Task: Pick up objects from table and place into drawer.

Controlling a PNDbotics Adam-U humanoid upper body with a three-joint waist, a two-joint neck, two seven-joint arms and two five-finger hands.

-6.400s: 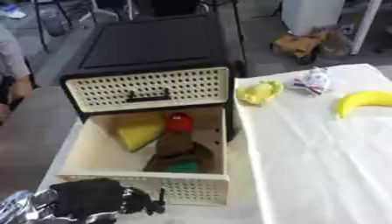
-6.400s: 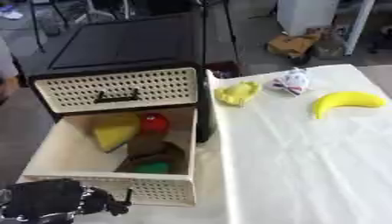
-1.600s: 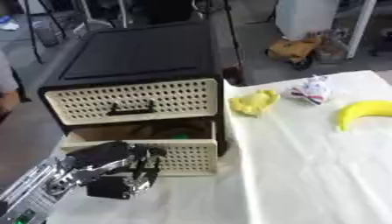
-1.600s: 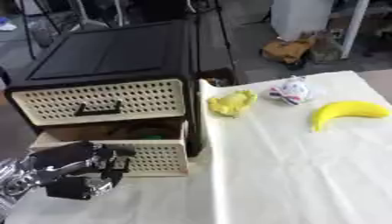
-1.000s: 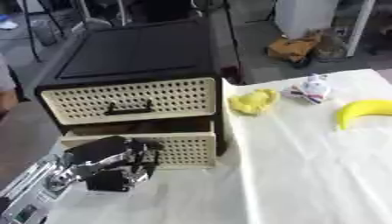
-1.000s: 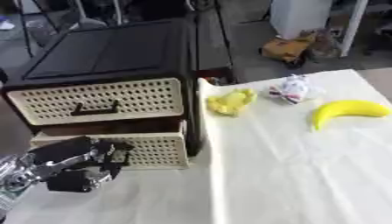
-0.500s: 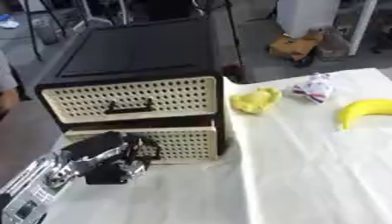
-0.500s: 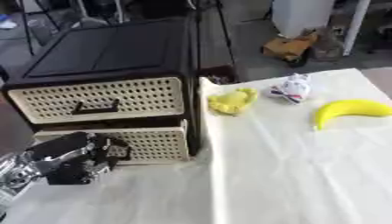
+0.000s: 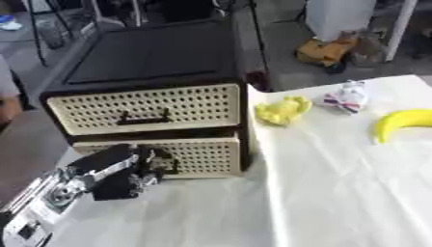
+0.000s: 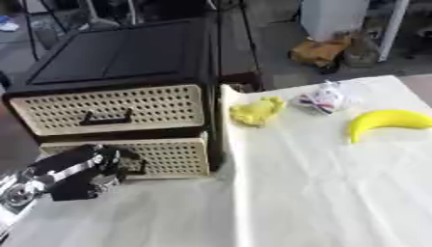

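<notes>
Pressing against the front of the lower drawer (image 9: pixel 190 155), the robot's left hand (image 9: pixel 127 170) sits with its fingers curled, holding nothing that can be seen. The arm runs in from the lower left corner, silver and black, over the white cloth (image 9: pixel 337 193) that covers the table. The lower drawer stands nearly flush with the black cabinet (image 9: pixel 152 58), its cream perforated front just below the upper drawer (image 9: pixel 143 108), which is shut and carries a dark handle at its middle.

To the right of the cabinet, three things lie on the cloth. A crumpled yellow object (image 9: pixel 281 110) (its kind is hard to make out) rests just beside the cabinet's right edge. A small white item with red and dark markings (image 9: pixel 346 98) lies a little farther right and back. A banana (image 9: pixel 403 123) lies near the right edge of the table, curved, well apart from the cabinet and from the hand.

The robot's right hand shows in neither view. Beyond the table, a yellow-brown bundle (image 9: pixel 329 50) sits on the grey floor beside a white upright object (image 9: pixel 337 17).
</notes>
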